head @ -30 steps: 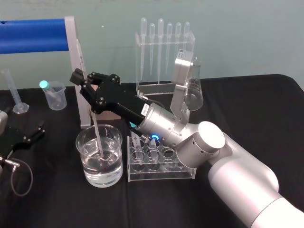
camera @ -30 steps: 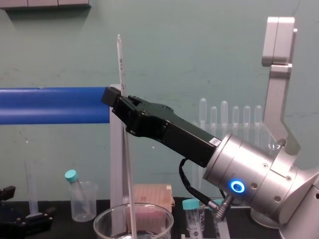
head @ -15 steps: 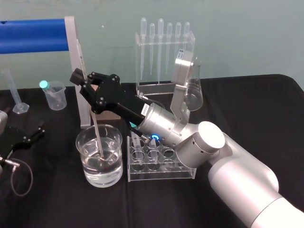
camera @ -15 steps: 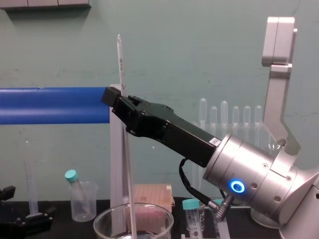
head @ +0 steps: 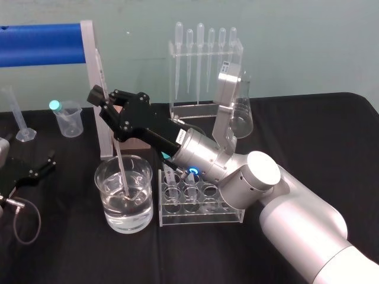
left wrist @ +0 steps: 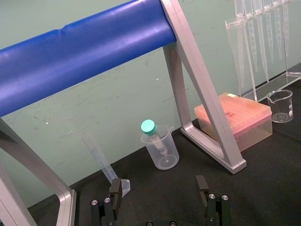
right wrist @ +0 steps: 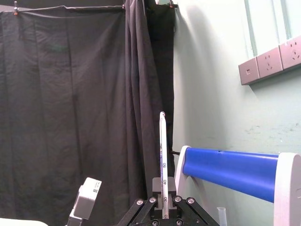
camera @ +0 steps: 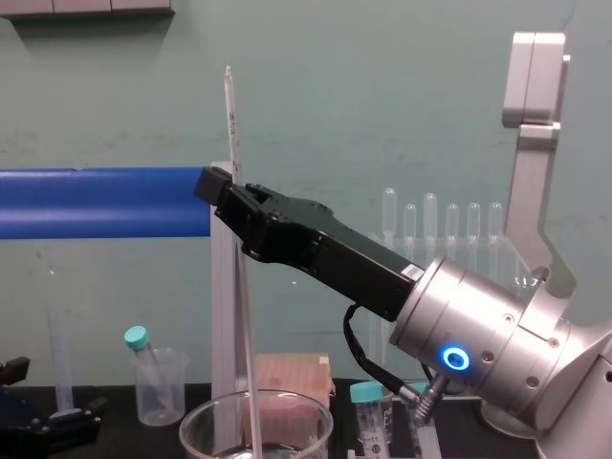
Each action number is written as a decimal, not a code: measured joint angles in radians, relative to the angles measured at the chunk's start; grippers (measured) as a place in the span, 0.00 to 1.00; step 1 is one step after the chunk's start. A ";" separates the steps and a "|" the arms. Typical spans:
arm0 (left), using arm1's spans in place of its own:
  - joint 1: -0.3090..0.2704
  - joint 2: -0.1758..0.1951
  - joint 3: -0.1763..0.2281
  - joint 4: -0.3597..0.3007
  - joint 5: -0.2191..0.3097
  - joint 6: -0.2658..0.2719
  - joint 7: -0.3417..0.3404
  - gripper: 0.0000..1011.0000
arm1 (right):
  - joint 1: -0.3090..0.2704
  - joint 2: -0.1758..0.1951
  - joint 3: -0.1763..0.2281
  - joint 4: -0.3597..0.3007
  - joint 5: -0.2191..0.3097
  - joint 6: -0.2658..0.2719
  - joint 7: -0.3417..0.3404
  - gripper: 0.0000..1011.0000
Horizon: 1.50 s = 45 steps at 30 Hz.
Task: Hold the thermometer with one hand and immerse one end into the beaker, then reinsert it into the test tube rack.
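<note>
Near the table front, the beaker has the thermometer tip under water, no shift over the last second. Right gripper fingers stay clamped on the rod, near upright. Dip looks complete; return to the test tube rack just beside is pending. Left gripper parked, fingers wide.

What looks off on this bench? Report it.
Nothing stands out. The right gripper holds the thermometer nearly upright, its lower end in the water in the beaker. No spill shows on the black cloth. The left gripper lies open at the left.
</note>
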 joint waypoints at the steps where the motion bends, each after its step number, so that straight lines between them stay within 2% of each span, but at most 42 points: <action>1: 0.000 0.000 0.000 0.000 0.000 0.000 0.000 1.00 | 0.000 0.000 0.000 0.000 0.000 0.000 0.000 0.05; 45: 0.000 0.000 0.000 0.000 0.000 0.000 0.000 1.00 | 0.000 0.000 0.000 0.000 0.000 0.000 0.000 0.05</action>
